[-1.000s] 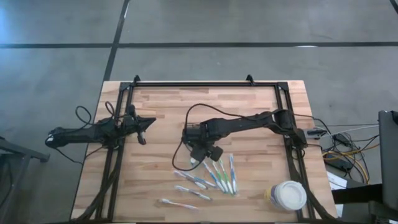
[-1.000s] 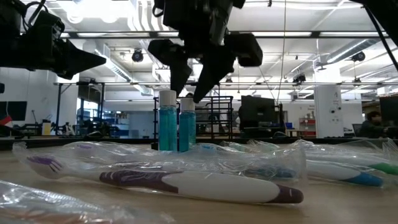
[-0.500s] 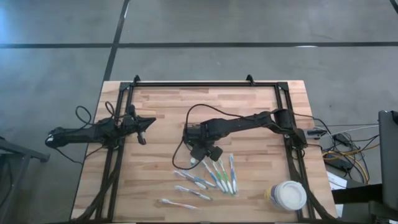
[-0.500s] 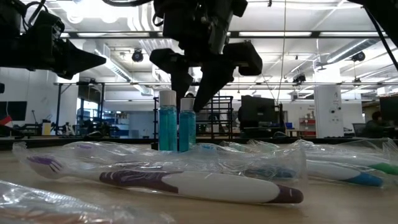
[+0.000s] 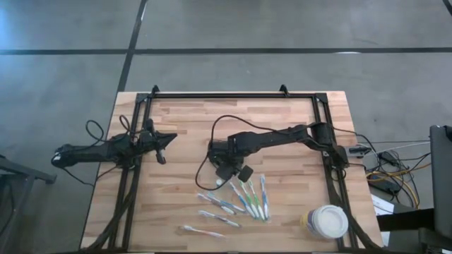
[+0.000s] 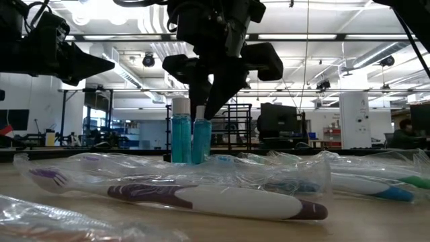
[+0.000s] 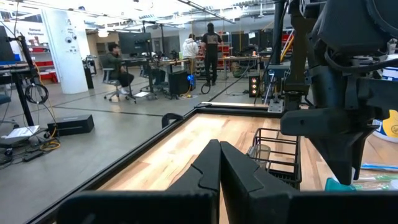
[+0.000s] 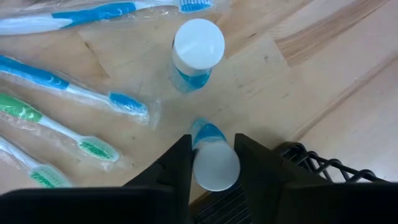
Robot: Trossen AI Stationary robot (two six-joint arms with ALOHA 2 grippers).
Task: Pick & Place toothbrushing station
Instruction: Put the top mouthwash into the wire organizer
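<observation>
Two small blue bottles with white caps stand on the table. One stands free [image 8: 198, 53] [image 6: 181, 131]. The other [image 8: 214, 163] [image 6: 201, 141] is next to the black wire caddy [image 8: 323, 167] [image 7: 273, 155], and my right gripper [image 8: 214, 155] [image 6: 203, 114] [image 5: 233, 169] is shut on it at mid-table. Several wrapped toothbrushes [image 5: 244, 201] [image 6: 201, 198] lie on the near side of the bottles. My left gripper [image 7: 219, 165] [image 5: 164, 141] is shut and empty, above the table's left side. My right gripper pinches the white cap [image 8: 216, 169] at the bottle's top between its two fingers [image 8: 180, 158]. The fingers come from above and point down. The bottle stands upright with its base on the table [image 6: 200, 161].
A round white tub [image 5: 326, 222] stands at the table's near right corner. A black frame rail [image 5: 233, 95] runs along the far edge and down both sides. People sit and stand in the room beyond the table [image 7: 115, 65].
My right gripper has gone down over the bottle beside the caddy, and its fingers have closed in on the cap. The bottle has stayed upright on the table.
</observation>
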